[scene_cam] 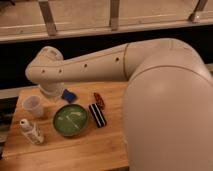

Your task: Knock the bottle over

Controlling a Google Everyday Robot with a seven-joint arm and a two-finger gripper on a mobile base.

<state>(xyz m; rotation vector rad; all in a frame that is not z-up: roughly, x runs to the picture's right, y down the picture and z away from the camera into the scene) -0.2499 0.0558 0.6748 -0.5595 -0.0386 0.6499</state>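
The bottle [31, 131] is slim and white with a rounded white cap and a speckled label. It stands near the front left corner of the wooden table [100, 150]. My white arm [90, 65] reaches in from the right, and its elbow joint [46, 72] hangs over the table's back left, above the cup. My gripper is visible; it hangs down just below that joint. The arm is well apart from the bottle.
A translucent white cup [32, 105] stands behind the bottle. A green bowl [70, 120] sits mid-table, with a blue object [69, 95] behind it. A red packet [99, 100] and a black striped bar [97, 115] lie to its right. A railing runs behind the table.
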